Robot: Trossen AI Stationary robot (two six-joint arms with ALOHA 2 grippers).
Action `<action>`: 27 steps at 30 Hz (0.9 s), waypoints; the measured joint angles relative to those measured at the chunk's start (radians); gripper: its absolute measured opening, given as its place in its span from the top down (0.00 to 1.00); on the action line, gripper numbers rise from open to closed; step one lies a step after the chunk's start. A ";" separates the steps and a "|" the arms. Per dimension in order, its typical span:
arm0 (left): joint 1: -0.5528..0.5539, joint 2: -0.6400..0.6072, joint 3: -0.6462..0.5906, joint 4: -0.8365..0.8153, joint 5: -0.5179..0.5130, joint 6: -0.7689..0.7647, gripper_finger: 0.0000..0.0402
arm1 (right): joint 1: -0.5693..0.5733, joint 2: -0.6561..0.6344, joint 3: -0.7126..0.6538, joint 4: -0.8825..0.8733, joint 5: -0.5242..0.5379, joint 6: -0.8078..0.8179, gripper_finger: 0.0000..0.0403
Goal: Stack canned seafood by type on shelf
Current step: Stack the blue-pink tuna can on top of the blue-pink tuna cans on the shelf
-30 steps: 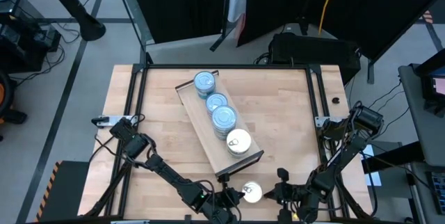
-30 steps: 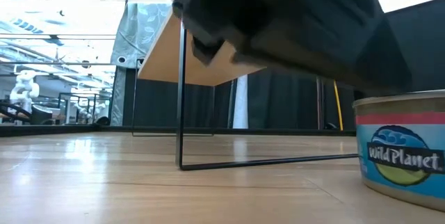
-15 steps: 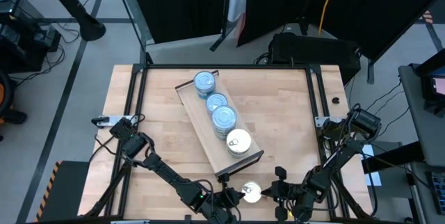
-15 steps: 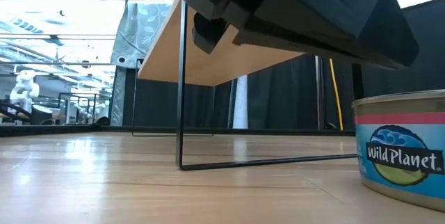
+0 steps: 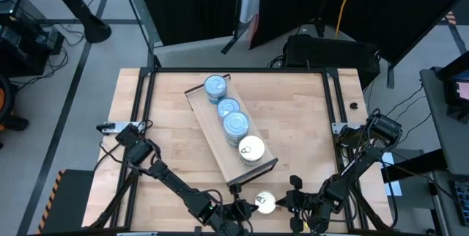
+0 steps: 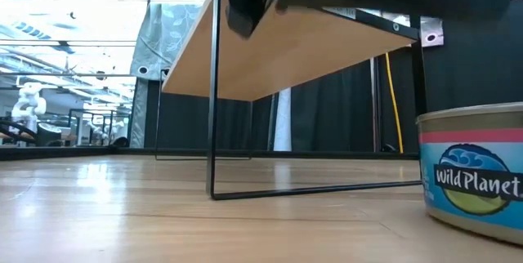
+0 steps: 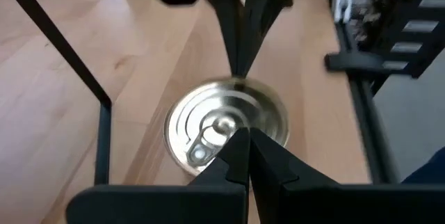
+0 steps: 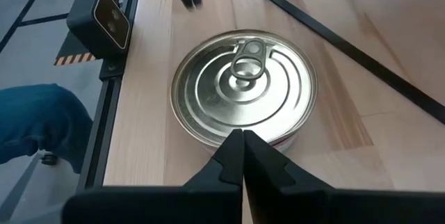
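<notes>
A silvery tin with a pull-tab top [image 5: 264, 204] rests on its base on the table near the front edge; it also shows as the labelled tin [image 6: 474, 177] in the low view. My left gripper [image 5: 246, 208] is shut at its left, my right gripper [image 5: 284, 204] is shut at its right, and the two tips point at each other across it. The shelf [image 5: 231, 130] stands diagonally on thin black legs. On it stand three blue-topped tins [image 5: 228, 108] and one silvery tin [image 5: 251, 149] at its near end. My left gripper has its shut tip [image 7: 240, 137] over the tin's top beside the pull tab [image 7: 212, 132], slanting down from the table's left. I cannot tell whether it touches. My right gripper has its shut tip [image 8: 236, 137] at the tin's rim [image 8: 229, 128], slanting down from the right. I cannot tell whether it touches.
The shelf's black leg frame [image 6: 214, 132] stands just behind the tin. Black rails [image 5: 143, 111] run along the table's sides, and a small camera box [image 8: 104, 12] sits at the front edge. Bare wood lies left of the shelf.
In the low view the dark bulk of my left arm has lifted toward the top of the picture, which uncovers the shelf's underside. The tin on the table has stayed where it was. Both grippers have stayed shut.
</notes>
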 joint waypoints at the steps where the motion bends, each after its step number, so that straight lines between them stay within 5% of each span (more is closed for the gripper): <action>1: 0.000 -0.006 0.001 0.004 0.000 0.000 0.99 | 0.001 0.000 0.001 -0.004 -0.003 0.000 1.00; 27: 0.002 -0.033 0.001 0.027 0.030 0.018 0.98 | 0.033 -0.013 0.001 -0.150 -0.034 0.149 1.00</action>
